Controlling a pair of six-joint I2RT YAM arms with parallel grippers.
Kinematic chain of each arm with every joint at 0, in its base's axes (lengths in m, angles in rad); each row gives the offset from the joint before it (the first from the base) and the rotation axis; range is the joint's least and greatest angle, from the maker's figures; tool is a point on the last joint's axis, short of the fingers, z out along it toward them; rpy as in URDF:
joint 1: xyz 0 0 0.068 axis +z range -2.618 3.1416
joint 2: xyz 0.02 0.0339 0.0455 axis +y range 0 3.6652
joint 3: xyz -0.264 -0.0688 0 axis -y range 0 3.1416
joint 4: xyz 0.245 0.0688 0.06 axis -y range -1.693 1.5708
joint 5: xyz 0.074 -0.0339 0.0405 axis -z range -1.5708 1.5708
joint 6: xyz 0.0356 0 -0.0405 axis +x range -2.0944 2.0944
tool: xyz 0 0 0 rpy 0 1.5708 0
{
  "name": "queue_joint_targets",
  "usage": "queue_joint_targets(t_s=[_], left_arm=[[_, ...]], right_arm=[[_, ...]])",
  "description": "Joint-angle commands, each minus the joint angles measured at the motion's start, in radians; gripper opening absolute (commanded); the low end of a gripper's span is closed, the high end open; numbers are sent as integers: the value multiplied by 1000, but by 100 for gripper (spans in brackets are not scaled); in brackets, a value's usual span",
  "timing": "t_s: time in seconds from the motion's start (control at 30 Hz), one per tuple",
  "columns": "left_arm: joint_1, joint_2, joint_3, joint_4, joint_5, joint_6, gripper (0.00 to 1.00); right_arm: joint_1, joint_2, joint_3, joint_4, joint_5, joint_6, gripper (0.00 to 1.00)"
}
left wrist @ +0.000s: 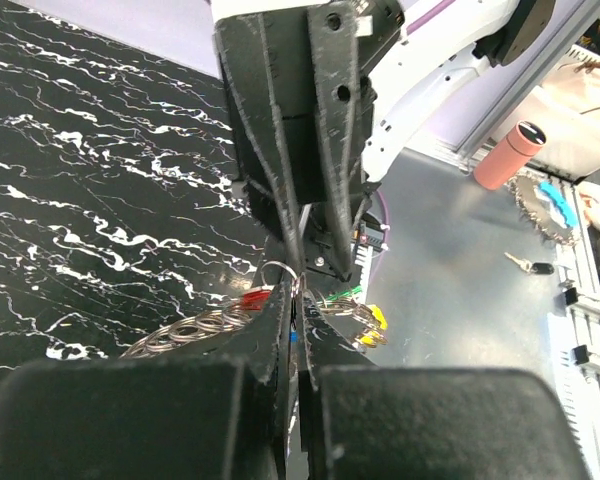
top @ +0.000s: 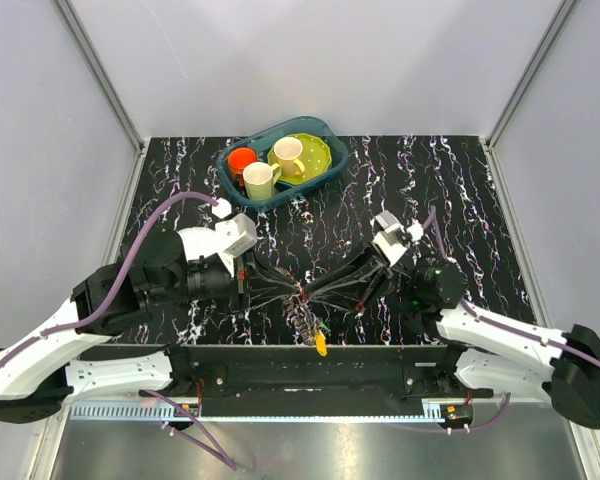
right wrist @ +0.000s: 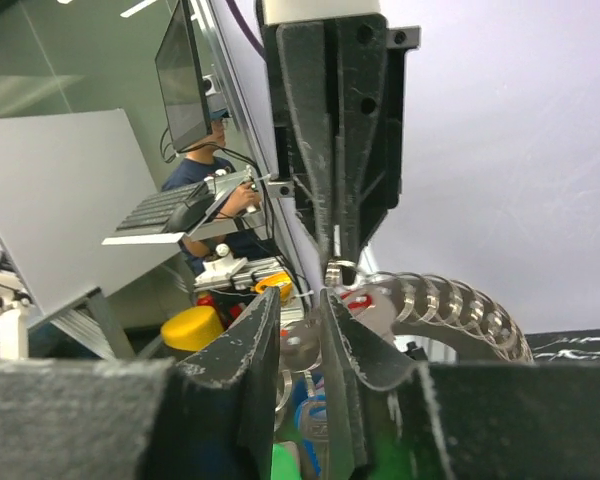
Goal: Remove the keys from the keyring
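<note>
**Left hand (left wrist: 295,303) and right hand (right wrist: 298,300) meet tip to tip on the thin silver metal keyring (left wrist: 205,328)**

The left hand's two black fingers are drawn in to a sliver and closed on the keyring's wire. The right hand faces it nose to nose and appears narrowed onto the same wire. Its own wrist view leaves a slight gap between the tips, though, and the contact itself is hard to make out.

Outward from that pinch, the left wrist view shows the keyring lying crosswise to the line of the two hands. A run of silver loops fans out on one side, and whether these are coils or key heads I cannot tell. The small metal keys (top: 316,332) with green and yellow plastic heads hang on the other side.

Taking the teal plastic tray (top: 263,201) of cups as the mark, the pinch sits well apart from it, over the near side of the black marbled worktop (top: 460,200). The coloured keys dangle beyond the pinch on the side away from the tray, the yellow head outermost.

No key looks free of the keyring yet. Neither hand is nearer, since both are on the wire. The coming move probably turns on one hand keeping the wire while the other lets go and reaches away from the tray for a hanging key, then works it along the wire.
</note>
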Motion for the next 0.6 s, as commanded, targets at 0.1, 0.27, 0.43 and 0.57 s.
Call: queue_joint_targets(t_s=[0.1,0.27,0.43,0.57], left_arm=[[-2,-31,22,41,57,117,0],[-2,-54,10,49,123,198,0],[-2,-37,27,35,172,236,0],[-2,-20,34,32,165,238,0]], right_arm=[[7,-245,26,-407,-8,-310,33],[7,-328,135,-876,31,-618,39],[7,-284,246,-1057,-33,-780,48],[7,-236,266,-1002,-113,-761,50]])
